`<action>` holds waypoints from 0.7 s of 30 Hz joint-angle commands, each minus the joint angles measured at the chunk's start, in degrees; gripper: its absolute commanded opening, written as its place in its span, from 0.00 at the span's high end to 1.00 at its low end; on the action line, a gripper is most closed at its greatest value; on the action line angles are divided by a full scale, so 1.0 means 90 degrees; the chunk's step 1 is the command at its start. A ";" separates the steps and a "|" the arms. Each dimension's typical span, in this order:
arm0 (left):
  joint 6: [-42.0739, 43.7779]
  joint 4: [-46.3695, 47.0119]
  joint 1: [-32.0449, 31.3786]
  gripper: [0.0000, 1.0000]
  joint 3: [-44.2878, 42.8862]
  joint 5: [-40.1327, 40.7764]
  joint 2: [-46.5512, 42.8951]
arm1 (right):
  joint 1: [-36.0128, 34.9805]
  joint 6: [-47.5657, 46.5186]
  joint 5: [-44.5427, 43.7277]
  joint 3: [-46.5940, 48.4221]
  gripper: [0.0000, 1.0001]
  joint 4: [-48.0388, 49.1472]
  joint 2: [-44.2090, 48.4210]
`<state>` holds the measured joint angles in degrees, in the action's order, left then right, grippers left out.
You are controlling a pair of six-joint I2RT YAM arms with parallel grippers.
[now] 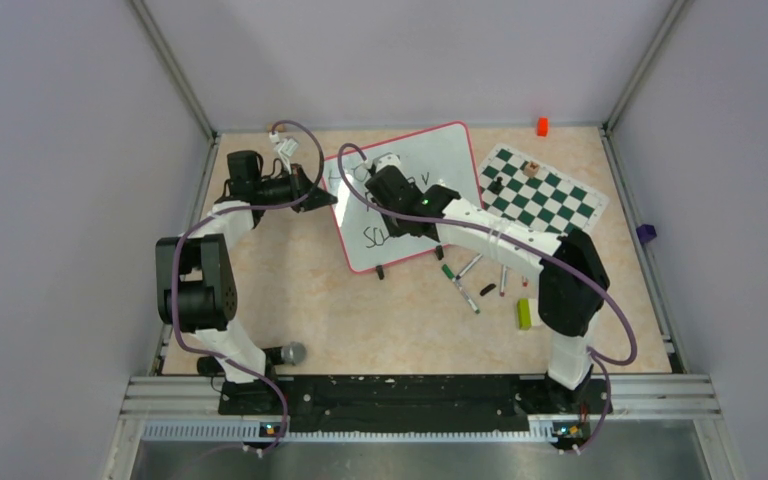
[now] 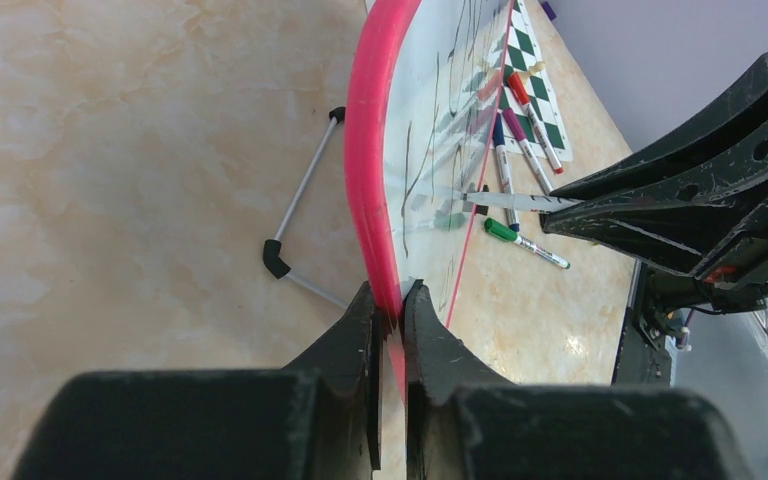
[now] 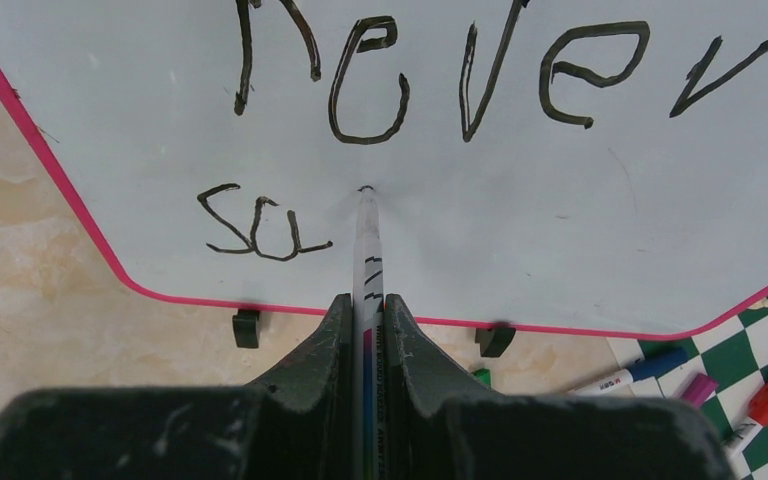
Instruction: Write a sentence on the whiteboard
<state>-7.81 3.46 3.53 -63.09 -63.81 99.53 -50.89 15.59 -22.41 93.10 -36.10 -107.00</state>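
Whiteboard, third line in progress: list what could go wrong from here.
1. The left fingers pinch only the thin pink rim of the whiteboard; pen pressure might make it slip or pivot, skewing the letters.
2. The marker in the right fingers touches the board just right of "Su", low near the bottom rim; later strokes could crowd or run off.
3. Loose markers lie just past that edge; the right arm could sweep them.

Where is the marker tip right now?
Right wrist view: the marker, held in the right end effector, touches the whiteboard just right of "Su", below "never".
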 commanded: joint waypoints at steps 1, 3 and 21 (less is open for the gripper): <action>0.0744 0.0045 -0.0139 1.00 0.0155 0.1046 0.0202 | 0.0044 -0.0021 -0.0140 0.0231 1.00 0.0076 -0.0112; 0.0749 0.0045 -0.0138 1.00 0.0159 0.1044 0.0199 | 0.0042 -0.0001 -0.0125 0.0154 1.00 0.0076 -0.0112; 0.0741 0.0045 -0.0142 1.00 0.0159 0.1060 0.0193 | 0.0045 0.0121 0.0106 -0.0635 1.00 0.0166 0.0208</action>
<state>-7.81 3.49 3.53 -63.09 -63.66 99.53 -50.92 16.14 -20.29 87.35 -37.69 -105.93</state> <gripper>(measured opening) 0.092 0.100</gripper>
